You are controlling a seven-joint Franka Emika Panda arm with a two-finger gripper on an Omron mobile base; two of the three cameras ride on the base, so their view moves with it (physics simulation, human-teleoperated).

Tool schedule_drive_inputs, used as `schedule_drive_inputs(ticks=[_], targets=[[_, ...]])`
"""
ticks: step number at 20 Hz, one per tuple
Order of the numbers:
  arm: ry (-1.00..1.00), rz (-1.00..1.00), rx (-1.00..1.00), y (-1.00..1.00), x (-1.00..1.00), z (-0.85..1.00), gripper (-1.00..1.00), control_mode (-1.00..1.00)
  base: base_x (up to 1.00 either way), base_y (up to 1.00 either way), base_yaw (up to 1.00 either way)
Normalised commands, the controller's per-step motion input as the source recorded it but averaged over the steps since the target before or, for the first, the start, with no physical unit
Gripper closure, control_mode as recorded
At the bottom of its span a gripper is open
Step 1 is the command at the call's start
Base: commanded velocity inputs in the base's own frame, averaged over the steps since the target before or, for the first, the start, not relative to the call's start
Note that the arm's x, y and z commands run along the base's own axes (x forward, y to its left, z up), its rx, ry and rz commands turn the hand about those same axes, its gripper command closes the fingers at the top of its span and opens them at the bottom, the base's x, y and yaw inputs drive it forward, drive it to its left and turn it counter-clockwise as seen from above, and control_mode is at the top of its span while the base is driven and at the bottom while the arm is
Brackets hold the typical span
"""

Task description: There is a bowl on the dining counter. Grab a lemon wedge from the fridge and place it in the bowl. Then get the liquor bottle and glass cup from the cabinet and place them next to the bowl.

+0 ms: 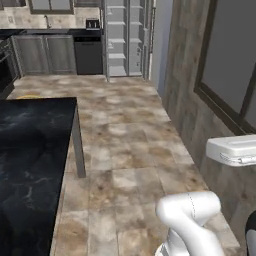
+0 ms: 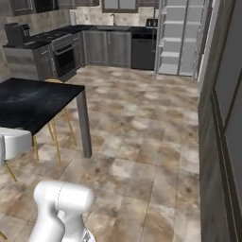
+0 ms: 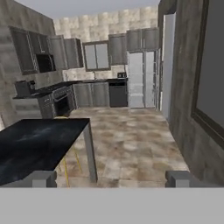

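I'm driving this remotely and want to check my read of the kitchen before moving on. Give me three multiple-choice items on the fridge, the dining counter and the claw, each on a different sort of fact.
1. Where does the fridge stand?
A. At the far end of the room, beside the dark dishwasher
B. Right against the dining counter
C. Behind the stools

2. What colour is the top of the dining counter?
A. White
B. Black marbled
C. Yellow

3. How does the claw stand?
A. Shut on a bottle
B. Shut and empty
C. Open and empty

Answers: 1 A, its open white shelves show far across the floor; 2 B, the slab is black with pale veins; 3 C, the fingertips stand wide apart with nothing between.
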Motion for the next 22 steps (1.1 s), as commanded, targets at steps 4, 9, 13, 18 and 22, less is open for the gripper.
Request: schedule_drive_inputs(ticks=[4, 9, 13, 18, 22], targets=[[0.00, 0.00, 0.00, 0.00, 0.00, 0.00, -1.00, 1.00, 1.00, -0.46, 0.28], [0.00, 0.00, 0.00, 0.00, 0.00, 0.00, -1.00, 1.00, 1.00, -0.37, 0.27], [0.00, 0.00, 0.00, 0.00, 0.00, 0.00, -1.00, 1.00, 1.00, -0.32, 0.27], [0.00, 0.00, 0.00, 0.00, 0.00, 0.00, -1.00, 1.00, 1.00, -0.32, 0.27], [0.00, 0.00, 0.00, 0.00, 0.00, 0.00, -1.00, 1.00, 1.00, -0.38, 0.24]])
